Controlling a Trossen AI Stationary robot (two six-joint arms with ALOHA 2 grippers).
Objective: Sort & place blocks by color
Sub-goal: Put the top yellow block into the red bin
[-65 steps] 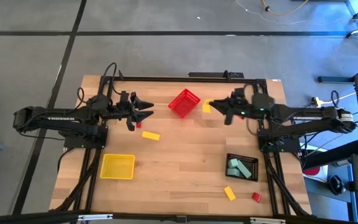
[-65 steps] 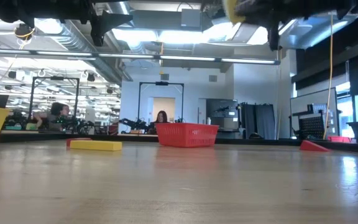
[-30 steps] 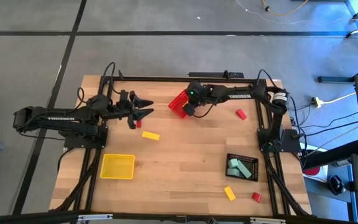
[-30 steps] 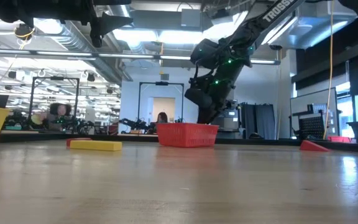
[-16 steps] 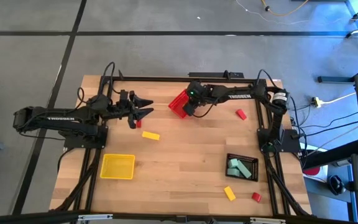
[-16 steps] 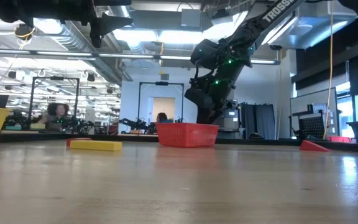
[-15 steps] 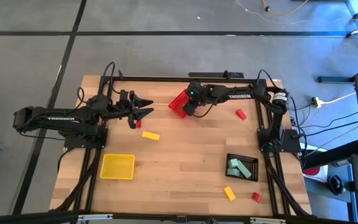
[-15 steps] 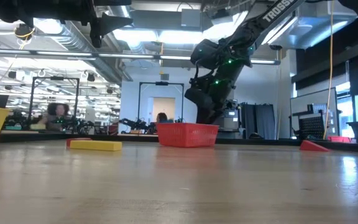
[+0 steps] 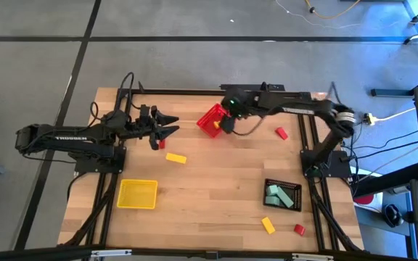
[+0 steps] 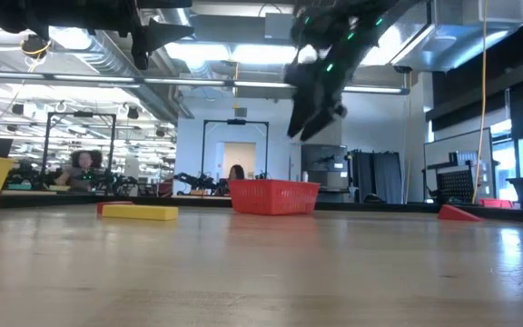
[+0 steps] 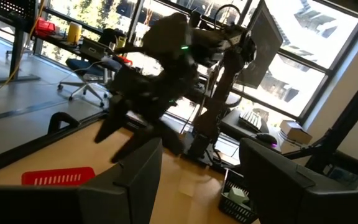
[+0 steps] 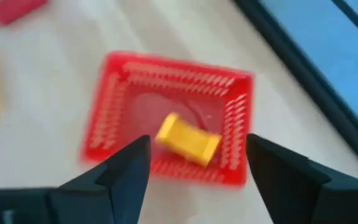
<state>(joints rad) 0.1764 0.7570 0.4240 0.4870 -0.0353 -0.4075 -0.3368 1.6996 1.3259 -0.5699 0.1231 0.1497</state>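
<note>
The red bin point(image 9: 210, 118) stands at the table's far middle, and a yellow block point(image 12: 187, 140) lies tilted on its floor. My right gripper point(image 12: 197, 168) hangs open above the bin, fingers pointing slantwise down, and touches nothing; the low view shows it point(image 10: 311, 116) well above the rim. My left gripper point(image 9: 170, 125) hovers open over the table's left part, holding nothing. Loose on the table lie a yellow block point(image 9: 175, 157), a small red block point(image 9: 162, 145), a red block point(image 9: 281, 133), and a yellow point(image 9: 268, 225) and a red block point(image 9: 299, 229) near the front right.
A yellow bin point(image 9: 137, 193) stands at the near left. A black bin point(image 9: 282, 194) with mint green blocks stands at the near right. Bare wood lies across the table's middle. People show in the room beyond the table in the low view.
My right gripper has gone up from inside the red bin and now hangs well above its rim. The bin has stayed in place.
</note>
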